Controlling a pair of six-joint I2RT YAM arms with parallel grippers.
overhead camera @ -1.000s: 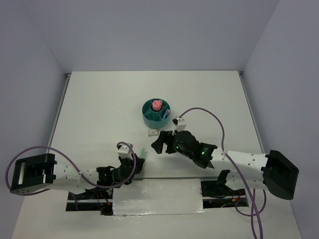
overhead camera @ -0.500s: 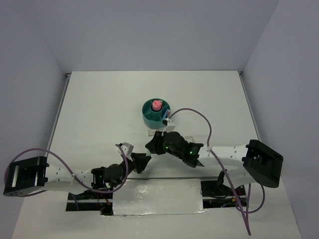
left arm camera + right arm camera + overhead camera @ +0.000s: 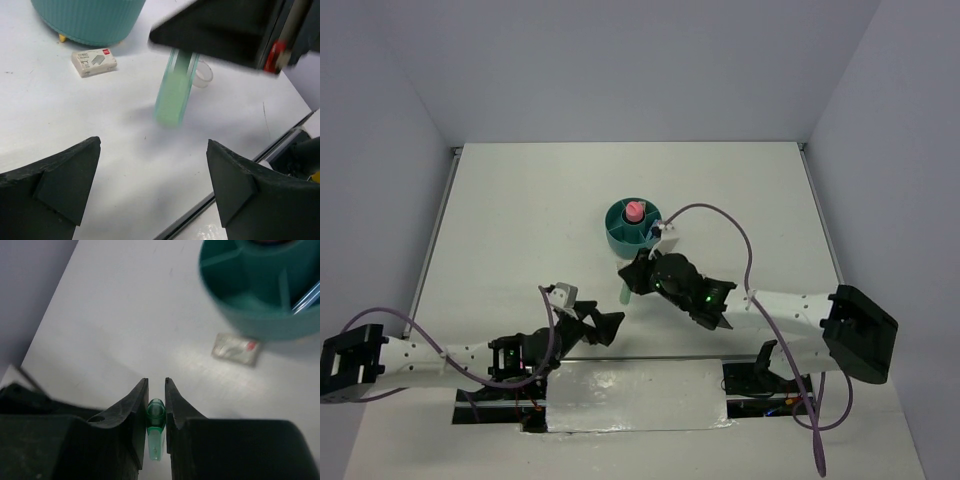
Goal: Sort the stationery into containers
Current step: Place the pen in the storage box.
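Lower left in the overhead view, the left gripper [image 3: 603,326] stands spread wide and empty. At centre, the right gripper [image 3: 155,389] pinches the green capsule-shaped piece [image 3: 155,416] by one end, short of the teal organiser [image 3: 235,315] further up. Held so near its tip, the piece could pivot or slip out on the carry.

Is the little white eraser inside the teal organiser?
No, the eraser lies on the table just outside the organiser wall.
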